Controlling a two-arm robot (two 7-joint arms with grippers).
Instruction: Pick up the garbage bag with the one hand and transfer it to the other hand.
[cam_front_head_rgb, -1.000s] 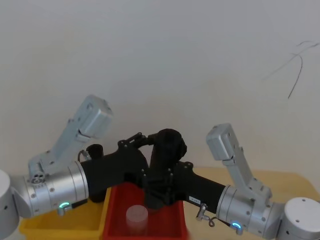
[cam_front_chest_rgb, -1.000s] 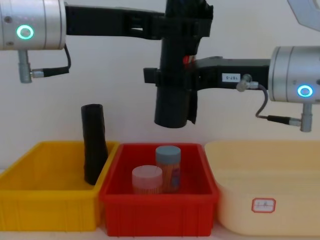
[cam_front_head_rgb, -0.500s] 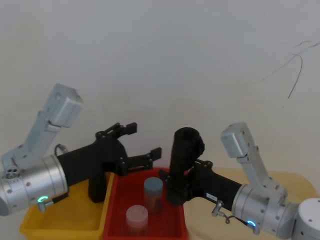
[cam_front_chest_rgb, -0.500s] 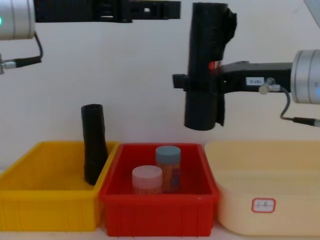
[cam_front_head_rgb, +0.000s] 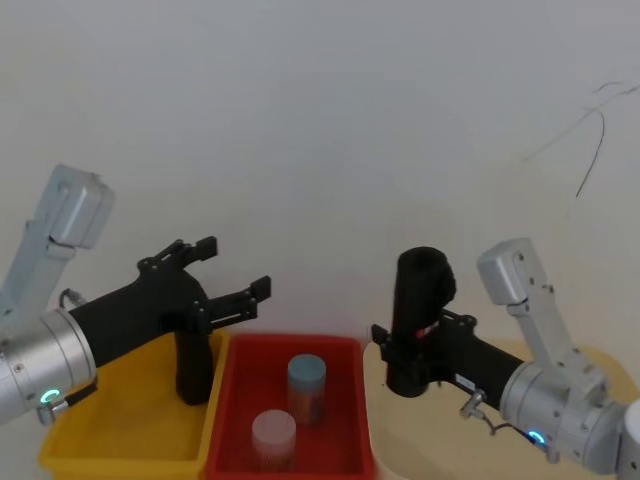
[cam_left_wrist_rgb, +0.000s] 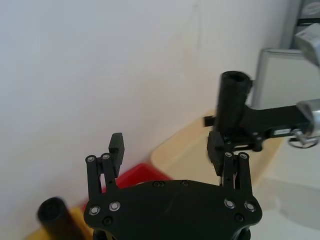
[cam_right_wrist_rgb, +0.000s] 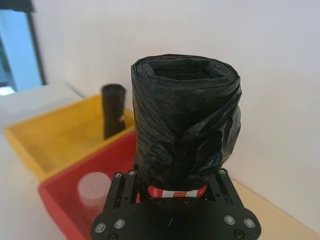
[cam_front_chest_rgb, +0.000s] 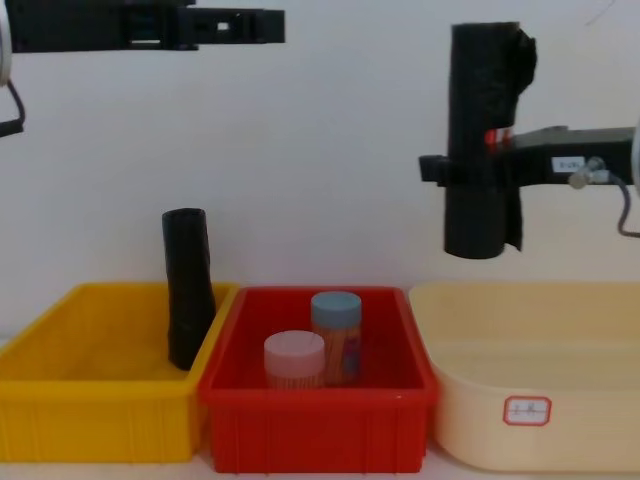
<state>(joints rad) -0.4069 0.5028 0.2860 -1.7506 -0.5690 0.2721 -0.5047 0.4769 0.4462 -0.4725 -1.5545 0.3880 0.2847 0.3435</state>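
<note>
Task status, as I judge it: the hand-over is complete. The garbage bag is carried by the right pincer alone, and the left pincer is well apart from it. Nothing in the task wording remains to be done.

1. Right pincer, right of centre in the chest frame: closed on the garbage bag at about mid-height, level with the red-orange mark. The roll stands upright with its lumpy end on top. In the right wrist frame the fingers press both sides of the roll, just below the red band.
2. Left pincer, upper left of the chest frame: spread wide, holding and touching nothing.
3. Below the pincers, along the bottom of the chest frame: the yellow bin with a slim black roll leaning upright inside, the red bin with two jars, and the cream tub. The garbage bag hangs above the left end of the cream tub, clear of its rim.
4. Farthest: a plain white wall.
</note>
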